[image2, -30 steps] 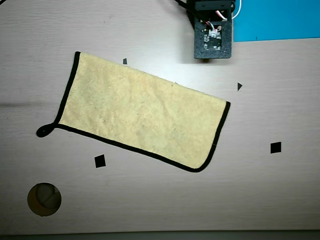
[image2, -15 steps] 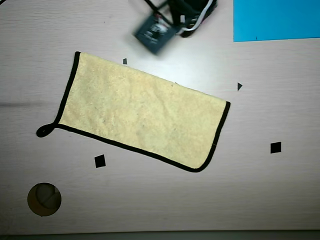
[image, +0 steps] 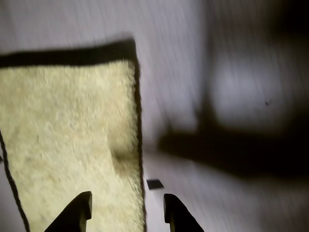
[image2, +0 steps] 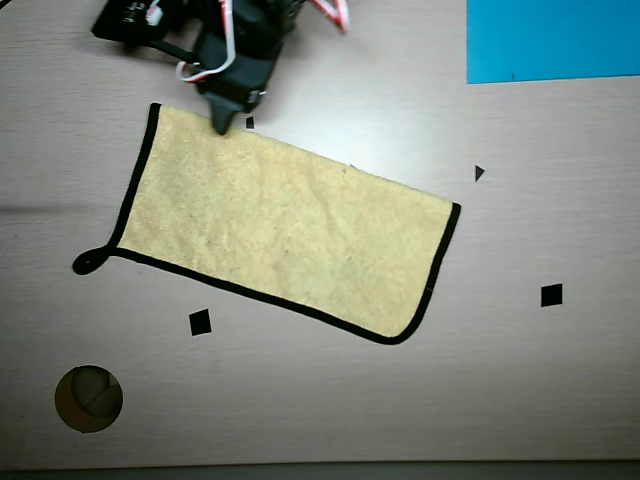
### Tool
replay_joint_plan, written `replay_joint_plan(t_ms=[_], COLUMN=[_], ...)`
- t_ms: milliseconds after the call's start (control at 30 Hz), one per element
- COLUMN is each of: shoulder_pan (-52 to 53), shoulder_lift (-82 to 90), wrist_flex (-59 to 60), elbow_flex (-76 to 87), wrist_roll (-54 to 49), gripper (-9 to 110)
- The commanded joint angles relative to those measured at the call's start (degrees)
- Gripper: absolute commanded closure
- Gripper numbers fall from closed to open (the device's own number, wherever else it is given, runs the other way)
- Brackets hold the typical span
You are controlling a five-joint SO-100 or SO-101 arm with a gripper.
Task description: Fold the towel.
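A yellow towel [image2: 290,225] with black trim lies flat and folded in half on the table, tilted down to the right in the overhead view. Its hanging loop [image2: 88,262] sticks out at the lower left corner. My gripper [image2: 235,112] hovers at the towel's upper long edge, near its top left corner. In the wrist view the towel [image: 67,135] fills the left half. My gripper [image: 126,203] is open, with one fingertip over the towel and the other over bare table, so the folded edge runs between them. It holds nothing.
A blue sheet [image2: 553,40] lies at the top right. Small black markers [image2: 200,322] [image2: 551,295] [image2: 479,173] dot the table; one shows in the wrist view [image: 155,183]. A round hole [image2: 89,398] sits at the lower left. The arm's shadow darkens the right of the wrist view.
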Motion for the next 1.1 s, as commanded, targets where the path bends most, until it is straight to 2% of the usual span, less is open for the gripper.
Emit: replay_joint_plan(t_ms=[0,700,1067], shoulder_pan=[3.69,1.49,-3.08], shoulder_lift=[-4.48,-16.7,-17.84], wrist_flex=[-2.81,-19.95,-23.38], elbow_flex=[-7.12,-5.36,-4.31], wrist_roll=[3.87,10.99,11.43], gripper=[81,84,85])
